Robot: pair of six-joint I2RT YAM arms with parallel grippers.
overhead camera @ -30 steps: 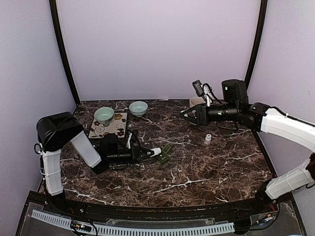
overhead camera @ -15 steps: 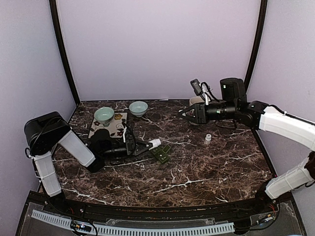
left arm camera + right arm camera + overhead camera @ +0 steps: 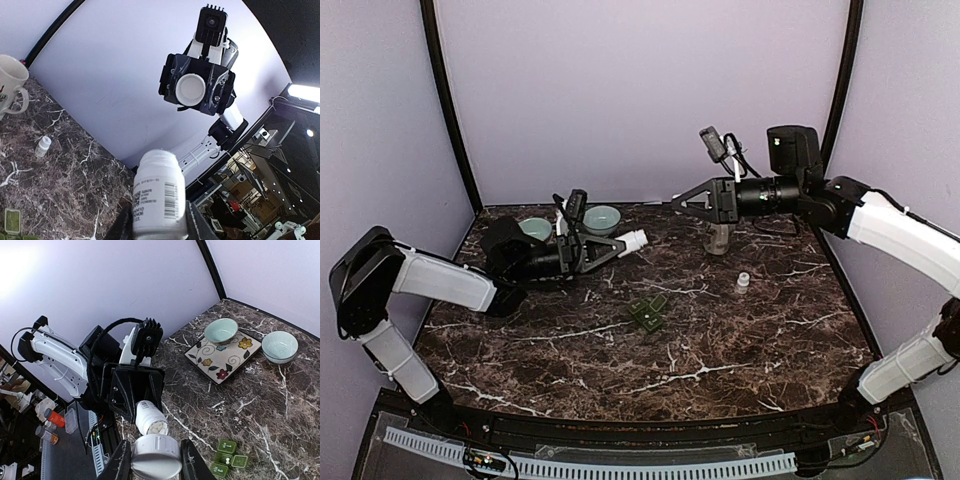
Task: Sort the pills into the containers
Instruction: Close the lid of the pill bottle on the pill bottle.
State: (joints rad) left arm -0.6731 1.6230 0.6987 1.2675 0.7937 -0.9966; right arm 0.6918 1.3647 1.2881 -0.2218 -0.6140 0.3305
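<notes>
The dark green pill box (image 3: pixel 648 313) lies on the marble table, some lids open; in the right wrist view (image 3: pixel 227 458) two white pills sit in one compartment. My left gripper (image 3: pixel 618 244) is shut on a white pill bottle (image 3: pixel 633 240), held in the air and tilted toward the right arm. Its open mouth shows white pills (image 3: pixel 159 428). The left wrist view shows the bottle (image 3: pixel 159 197) between the fingers. My right gripper (image 3: pixel 682 200) is shut on the bottle's white cap (image 3: pixel 156 456), raised facing the bottle; the left wrist view shows the cap (image 3: pixel 192 90).
Two pale teal bowls (image 3: pixel 602 218) (image 3: pixel 533 229) stand at the back left, one on a flowered square plate (image 3: pixel 225 354). A cream mug (image 3: pixel 718 238) and a small white vial (image 3: pixel 743 283) stand right of centre.
My left arm has lifted the bottle from beside the green box, up and back toward the bowls. My right gripper has risen and moved a little left.
</notes>
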